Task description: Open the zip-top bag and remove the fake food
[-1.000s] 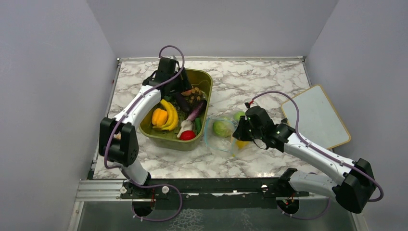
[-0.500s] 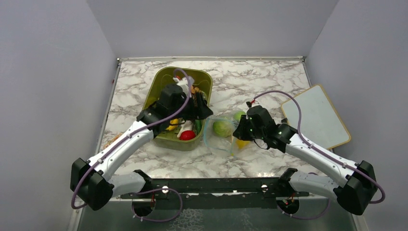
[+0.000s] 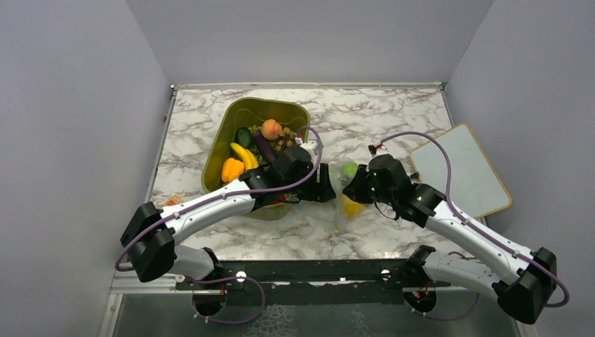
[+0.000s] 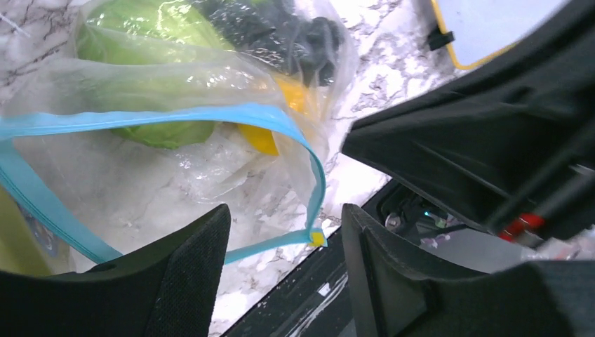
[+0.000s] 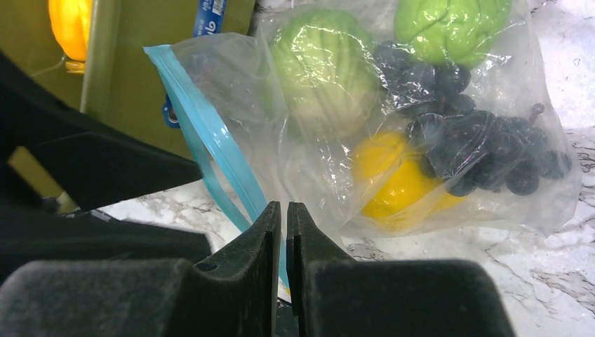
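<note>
The zip-top bag (image 3: 327, 213) lies on the marble table right of the green bin, its blue zipper strip (image 4: 210, 114) parted in a loop. Inside are the fake food: two light green round pieces (image 5: 326, 63) (image 5: 449, 24), a yellow piece (image 5: 393, 182) and a dark purple grape-like bunch (image 5: 477, 147). My left gripper (image 3: 324, 184) is open at the bag's mouth, with the strip's corner between its jaws (image 4: 284, 214). My right gripper (image 3: 349, 188) is shut just beside the bag's lip by the strip (image 5: 283, 207).
The olive green bin (image 3: 231, 126) holds a banana bunch (image 3: 244, 154), an orange pepper (image 3: 231, 170), a peach (image 3: 271, 129) and an eggplant (image 3: 264, 146). A white board (image 3: 459, 168) lies at the right. A metal rail (image 3: 295, 270) runs along the front edge.
My left arm swung out of the bin and down-right to the bag's mouth, uncovering the bin. My right gripper stayed at the bag and rose slightly.
</note>
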